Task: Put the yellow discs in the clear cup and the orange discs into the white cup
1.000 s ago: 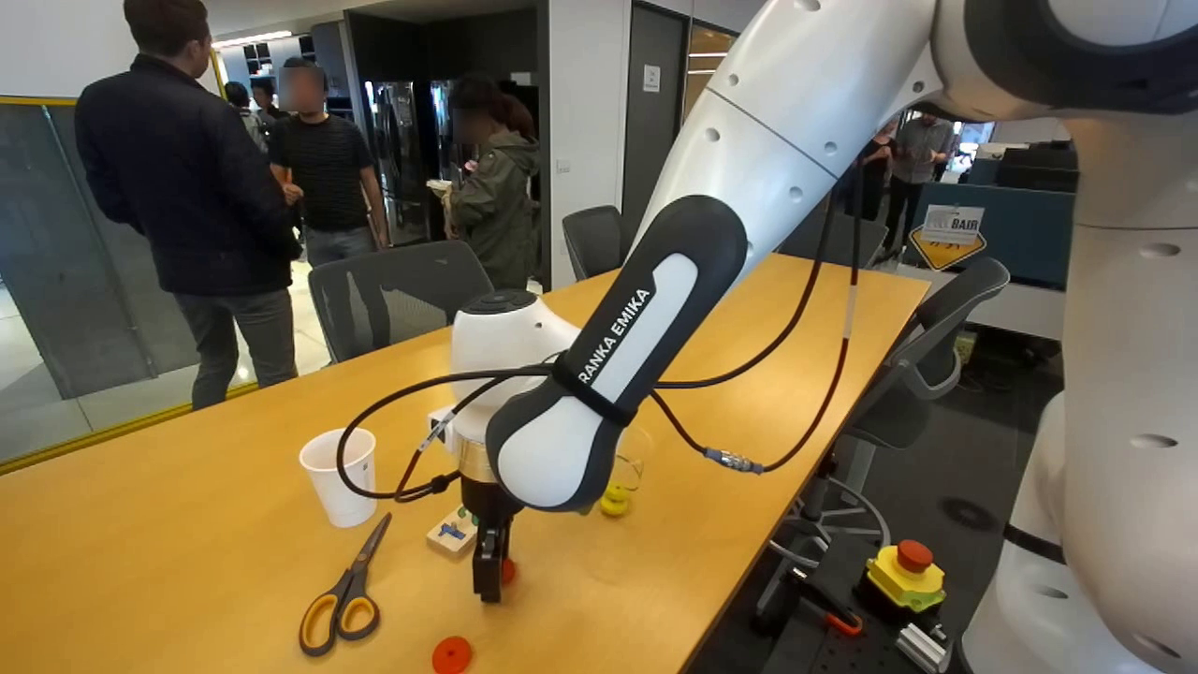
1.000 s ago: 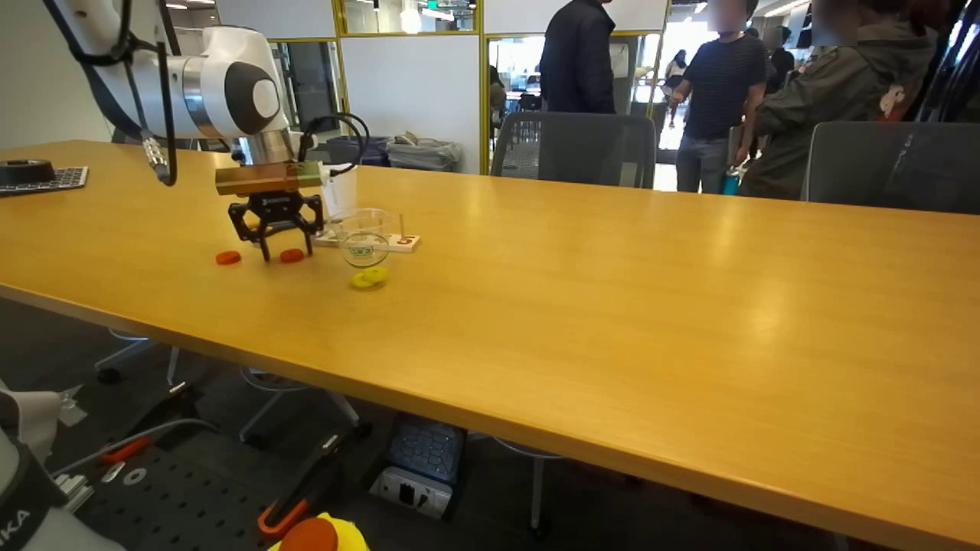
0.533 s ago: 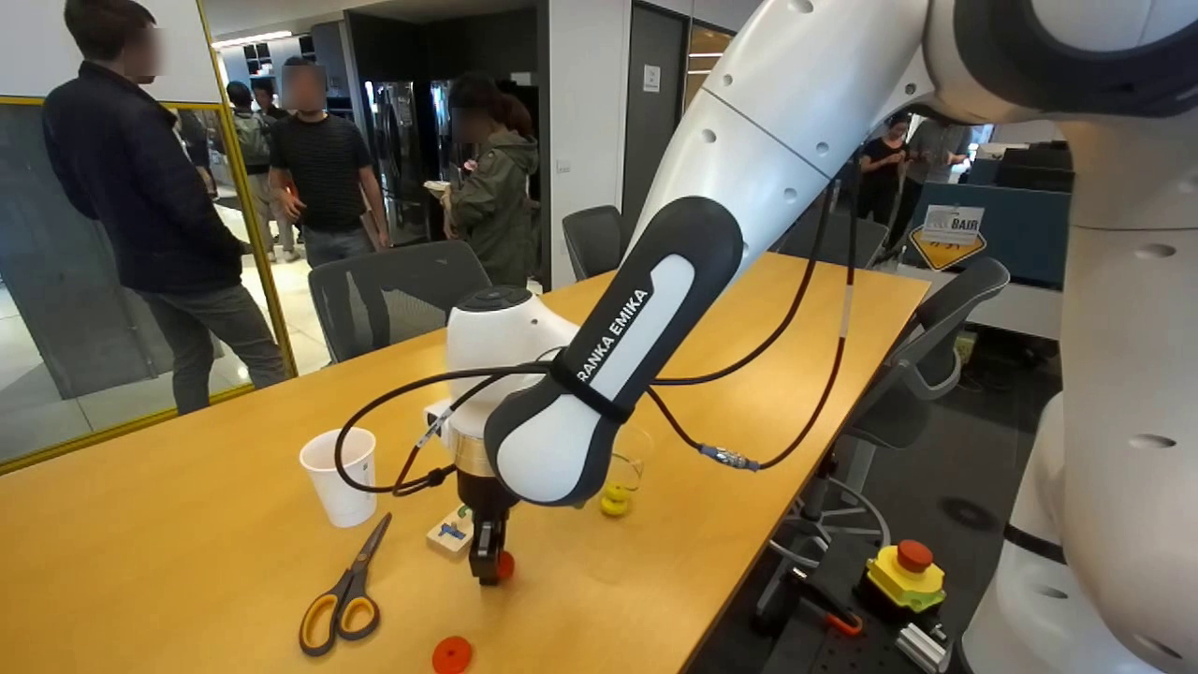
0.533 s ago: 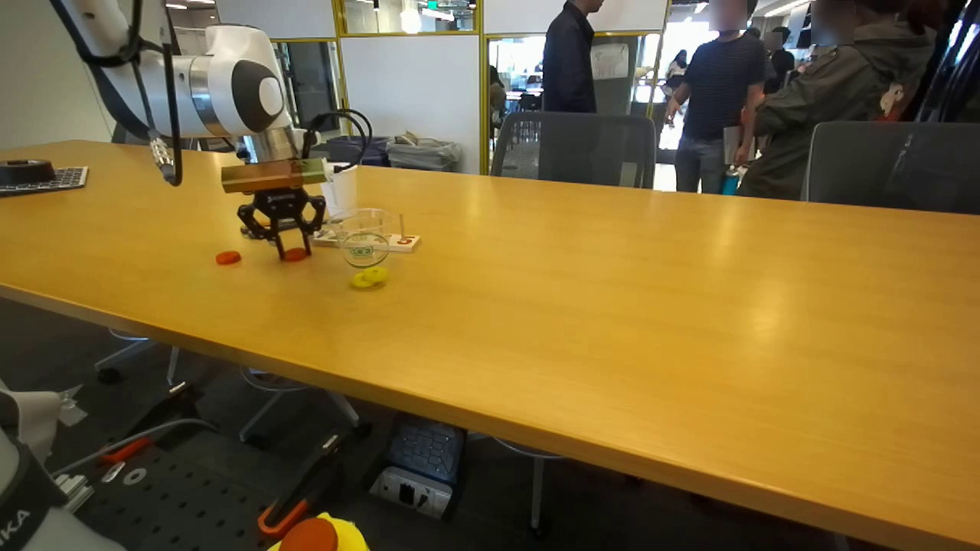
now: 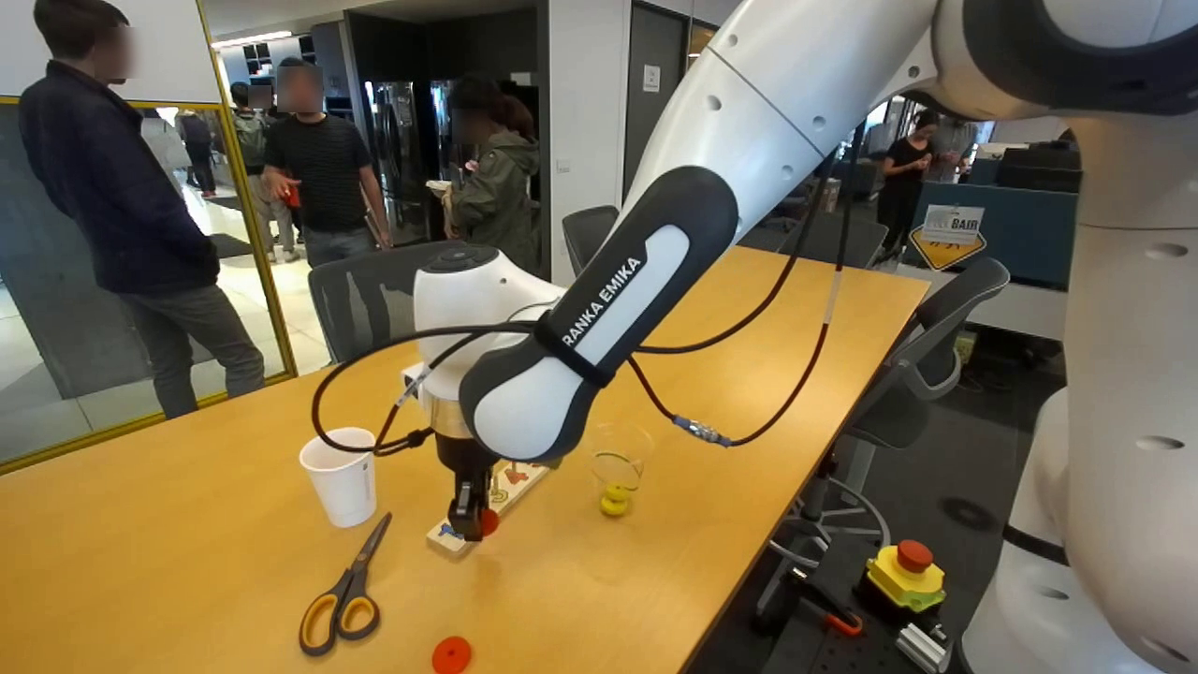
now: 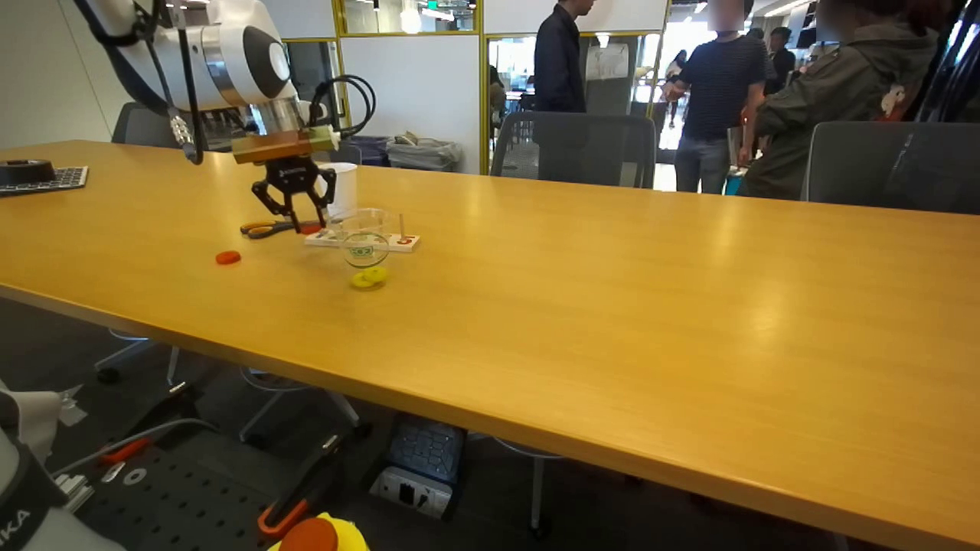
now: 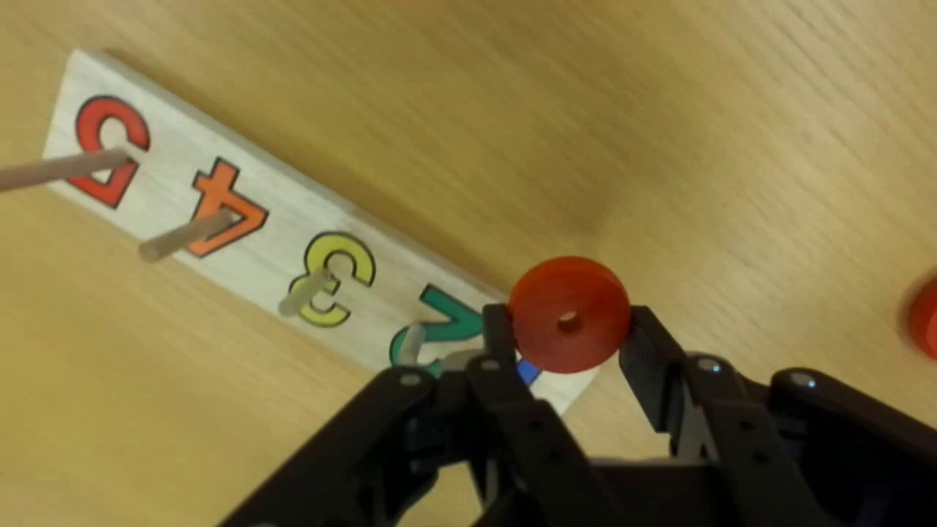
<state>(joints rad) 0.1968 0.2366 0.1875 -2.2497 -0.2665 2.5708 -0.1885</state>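
A hand (image 7: 564,326) clamps an orange disc (image 7: 556,300) above the worktop (image 6: 612,291)

A white-and-black robot arm (image 5: 608,309), EMIKA lettered along its side, bends over the worktop, its two fingers (image 7: 648,359) clamped on opposite edges of the orange disc, whose small center hole shows in the wrist view. The disc hangs clear of the surface, at the end of a wooden peg board (image 7: 293,212) printed with colored numerals: a red 5, an orange 4, a yellow 3 and a partly hidden green 2, each with a peg. A second orange disc (image 5: 452,655) lies flat on the worktop, apart from the hand and near the handles of a pair of scissors (image 5: 353,580). Beyond the scissors' tip stands a white cup (image 5: 342,487), upright, the bottom of its inside hidden. On the opposite side of the peg board, a clear cup (image 6: 364,237) stands upright with yellow discs (image 6: 370,277) at its bottom, visible through the wall in both exterior views. In the background, a man in a dark jacket (image 5: 122,178), a man in a striped T-shirt (image 5: 321,178) and a person in an olive jacket (image 5: 499,192) stand beyond mesh-backed chairs (image 6: 574,157), their faces blurred. A red-and-yellow push button (image 5: 906,573) sits near the foot of the arm.
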